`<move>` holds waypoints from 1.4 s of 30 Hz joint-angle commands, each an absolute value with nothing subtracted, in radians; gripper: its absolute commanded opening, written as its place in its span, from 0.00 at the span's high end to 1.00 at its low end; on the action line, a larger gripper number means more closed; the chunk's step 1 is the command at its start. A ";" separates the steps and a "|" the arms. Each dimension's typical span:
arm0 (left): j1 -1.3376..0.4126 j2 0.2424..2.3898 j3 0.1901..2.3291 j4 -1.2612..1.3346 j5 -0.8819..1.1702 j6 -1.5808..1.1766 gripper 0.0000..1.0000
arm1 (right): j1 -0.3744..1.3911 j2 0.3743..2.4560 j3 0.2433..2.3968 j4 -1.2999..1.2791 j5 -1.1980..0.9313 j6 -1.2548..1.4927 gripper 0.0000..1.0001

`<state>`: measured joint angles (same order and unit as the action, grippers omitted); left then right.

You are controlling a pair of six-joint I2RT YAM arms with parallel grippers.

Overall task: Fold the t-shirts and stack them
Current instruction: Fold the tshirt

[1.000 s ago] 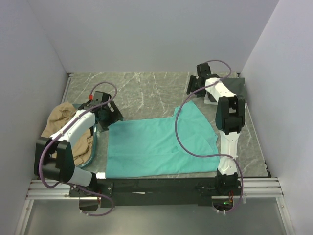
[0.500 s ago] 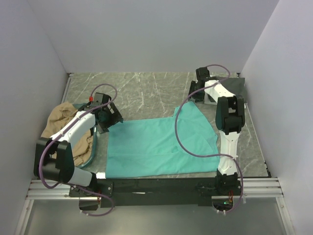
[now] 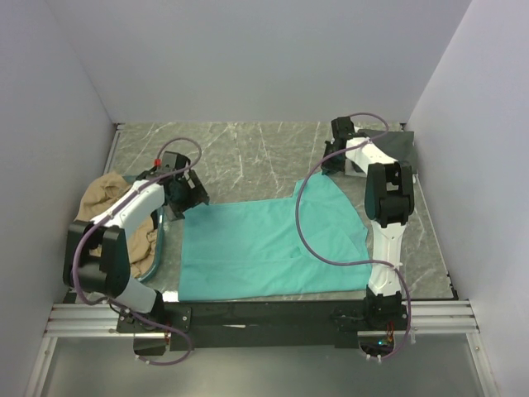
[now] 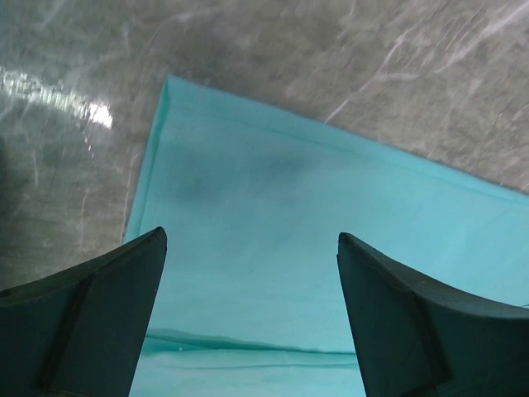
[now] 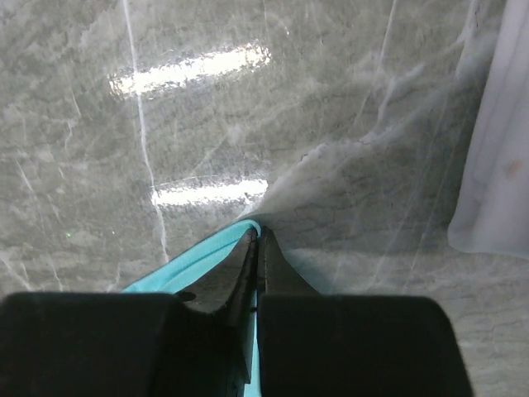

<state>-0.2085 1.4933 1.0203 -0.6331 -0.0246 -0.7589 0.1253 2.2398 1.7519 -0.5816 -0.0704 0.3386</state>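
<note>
- Teal shirt lies flat on the marble table, grey stone showing beyond its far edge.
- Right gripper pinches its far right corner.
- Left gripper hovers spread over its far left corner.

Within 1 second the right gripper dropped from above the far right down to the far edge of the teal-green t-shirt, and its jaws, apart before, closed flat on the hem. The left gripper edged slightly farther and rightward, while the left arm swung its elbow away from the near edge
</note>
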 commanded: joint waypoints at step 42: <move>-0.133 1.937 1.442 -0.609 -0.038 -0.594 0.21 | 0.080 2.112 1.687 -0.624 -0.040 0.353 1.00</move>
<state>-0.1444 1.9182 1.4250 -0.6357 -0.0502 -0.6113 0.0860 2.1769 1.6955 -0.6376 -0.0349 0.3454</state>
